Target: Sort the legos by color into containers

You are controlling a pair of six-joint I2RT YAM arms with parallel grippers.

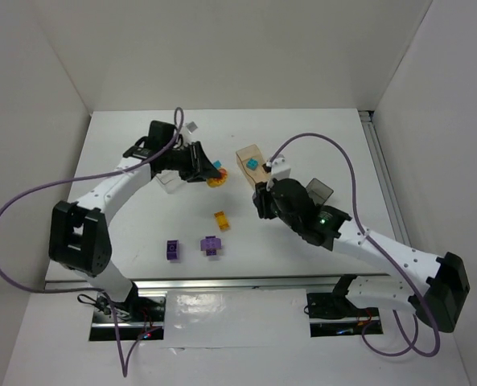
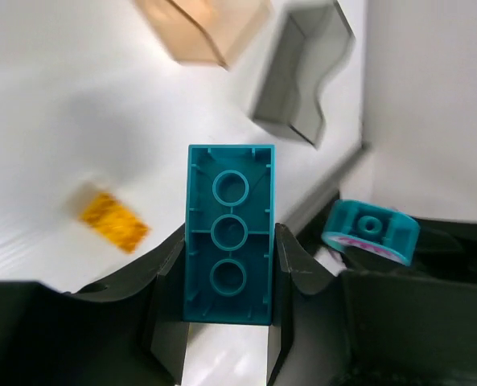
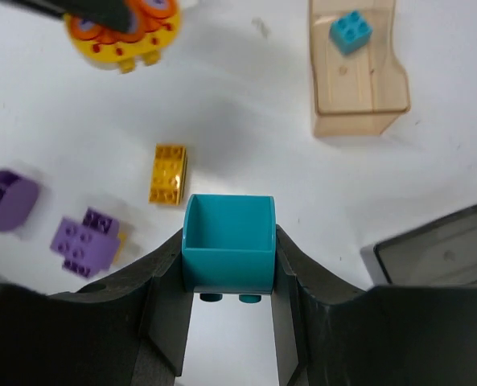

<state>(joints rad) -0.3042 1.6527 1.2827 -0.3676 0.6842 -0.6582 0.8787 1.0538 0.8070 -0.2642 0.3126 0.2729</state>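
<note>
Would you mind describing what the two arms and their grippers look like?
Both the left arm and right arm have white links with bulky black joints. A purple cable loops along each. The left gripper and right gripper have black, wedge-shaped fingers. A small green light glows on the right arm.

This is looking like a robotics lab test cell. A white table (image 1: 141, 233) is sitting boxed in by plain white panels (image 1: 246, 48) on the left, far and right sides. Two black-and-white arms, the left arm (image 1: 113, 189) and the right arm (image 1: 387, 253), are standing on metal plates (image 1: 339, 308) fixed along the near edge. Purple cables (image 1: 314, 135) are looping loose from the arms down to their bases, and thin wires are trailing by the plates. A green light (image 1: 324, 217) is glowing on the right arm. An aluminium rail (image 1: 380, 173) is running along the table's right edge. A few legos (image 1: 221, 219) and small containers (image 1: 252, 163) are lying on the bare top.
</note>
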